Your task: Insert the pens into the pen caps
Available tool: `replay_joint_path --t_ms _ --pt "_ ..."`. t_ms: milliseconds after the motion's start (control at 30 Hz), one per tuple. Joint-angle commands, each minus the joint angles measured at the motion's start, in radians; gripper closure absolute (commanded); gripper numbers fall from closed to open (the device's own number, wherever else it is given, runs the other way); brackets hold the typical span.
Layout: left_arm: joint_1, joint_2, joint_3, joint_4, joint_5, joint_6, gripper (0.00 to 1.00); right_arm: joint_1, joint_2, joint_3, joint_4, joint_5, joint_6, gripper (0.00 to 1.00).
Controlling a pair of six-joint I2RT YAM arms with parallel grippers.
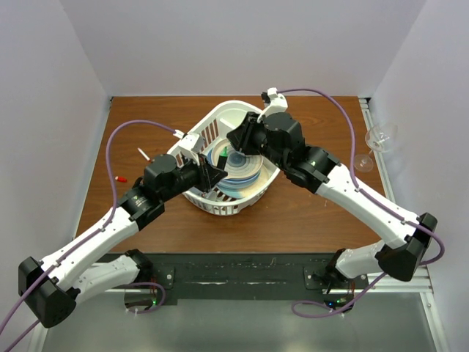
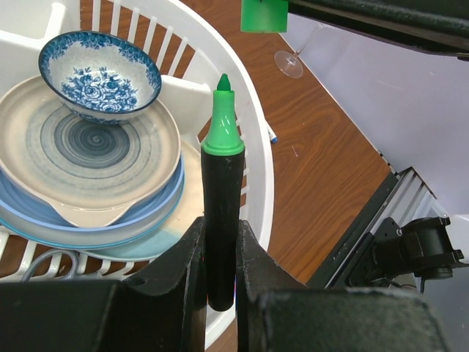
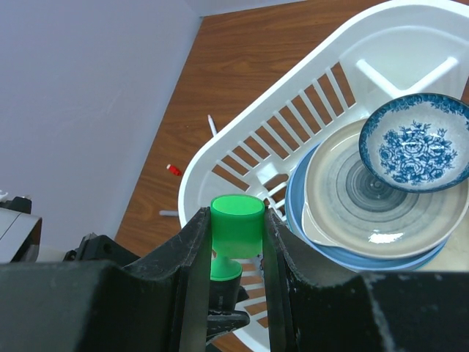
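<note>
My left gripper is shut on a stubby black marker, held upright over the white basket's rim, green tip up. My right gripper is shut on the bright green cap, open end facing the marker's green end. In the left wrist view the cap hangs a short gap beyond the tip, slightly to its right. From above, both grippers meet over the basket. A red cap and a thin white pen lie on the table at the left.
The basket holds stacked plates and a blue-patterned bowl. A wine glass stands at the table's right edge. A small pale pen part rests near the red cap. Grey walls close in both sides.
</note>
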Motion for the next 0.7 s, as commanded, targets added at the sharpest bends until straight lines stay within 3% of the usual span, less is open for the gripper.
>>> replay_joint_path --t_ms 0,667 --pt "-0.003 -0.012 0.01 0.055 -0.012 0.002 1.0 0.007 0.009 0.015 0.046 0.052 0.017 1.0" --pt "-0.005 0.023 0.024 0.107 -0.007 -0.002 1.0 0.044 0.004 -0.069 0.07 0.027 0.075 1.0"
